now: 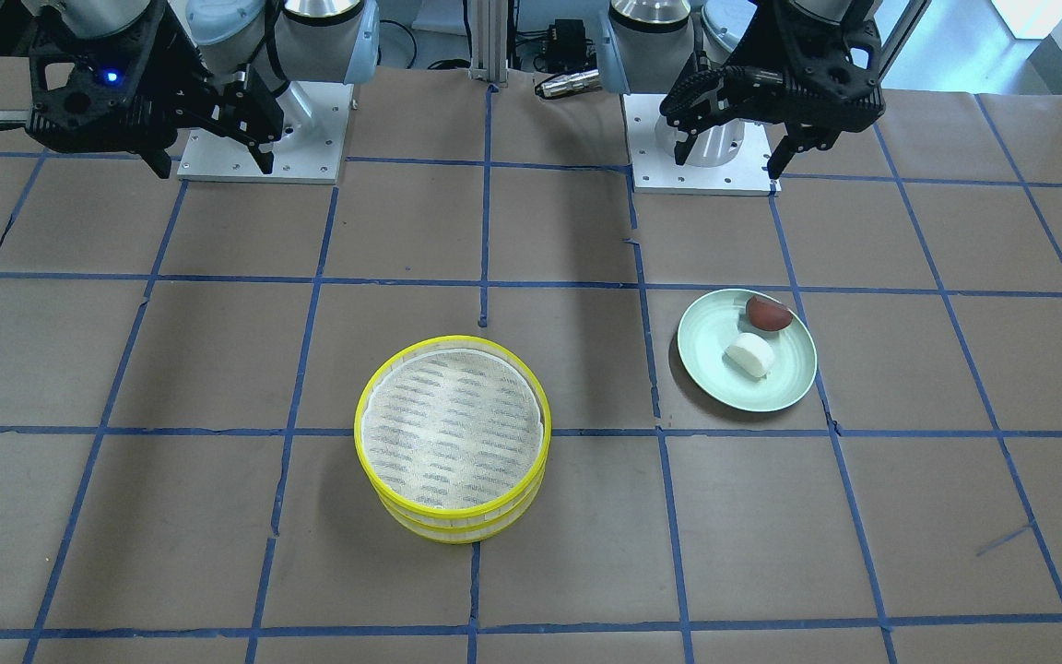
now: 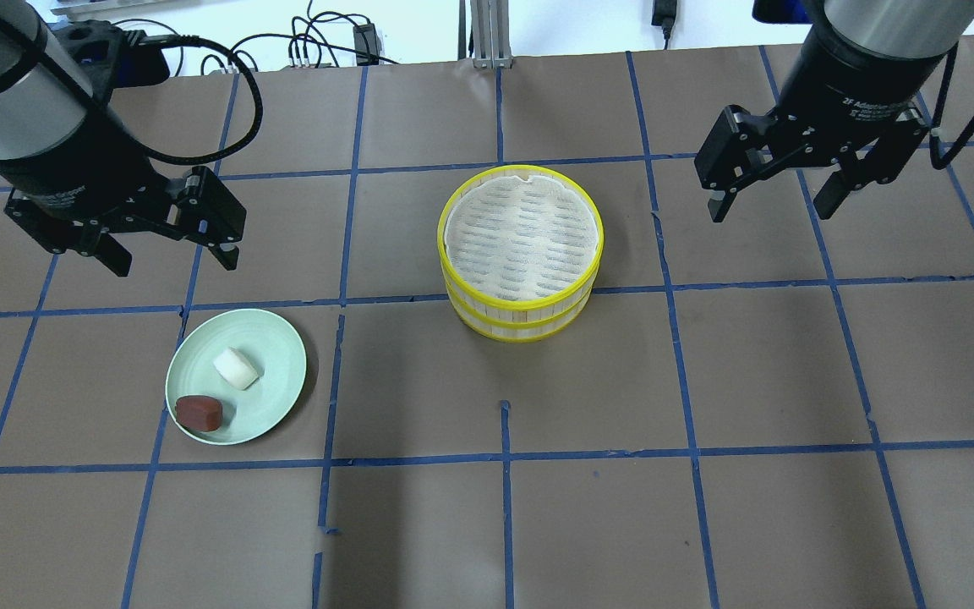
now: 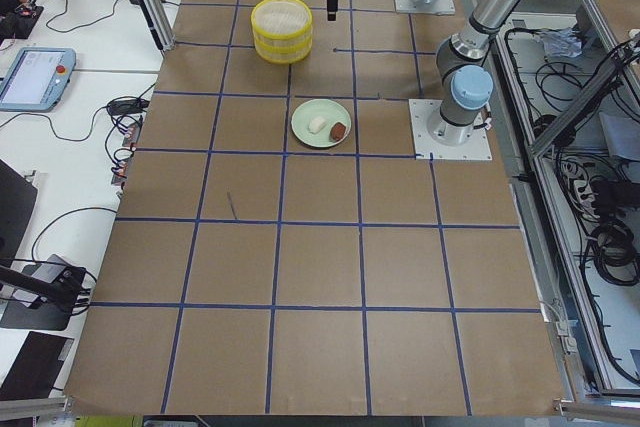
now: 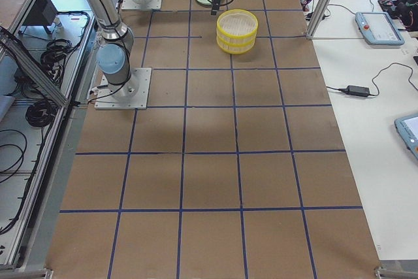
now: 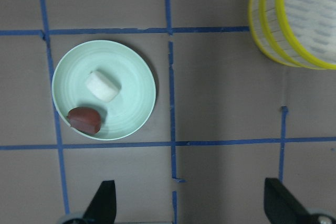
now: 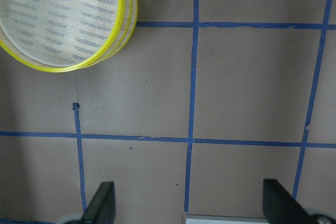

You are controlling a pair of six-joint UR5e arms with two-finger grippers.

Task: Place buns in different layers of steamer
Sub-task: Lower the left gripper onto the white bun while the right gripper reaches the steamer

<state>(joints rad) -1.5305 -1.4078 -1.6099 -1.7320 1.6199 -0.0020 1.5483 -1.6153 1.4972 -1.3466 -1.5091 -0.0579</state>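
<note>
Your big brown table point(image 2: 749, 381) has blue tape lines point(image 1: 218, 430) that make squares. On it you have a round pale green plate point(image 2: 280, 364). Well apart from it sit two round yellow-rimmed mesh trays point(image 2: 521, 315), one on top of the other.

We see the two steamer layers stacked near the middle of the table point(image 2: 707, 524), the upper layer point(image 2: 521, 228) sitting squarely on the lower layer point(image 2: 521, 328). To the robot's left of the stack and somewhat nearer its base lies the plate point(image 2: 284, 347), well apart from the stack. It holds the oblong bun point(image 2: 236, 369) near its centre and the egg-shaped bun point(image 2: 200, 413) just beside it, at the rim on the robot's side. The left gripper point(image 2: 174, 262) hangs above the table on the plate's side, and the right gripper point(image 2: 770, 210) on the far side of the stack.
</note>
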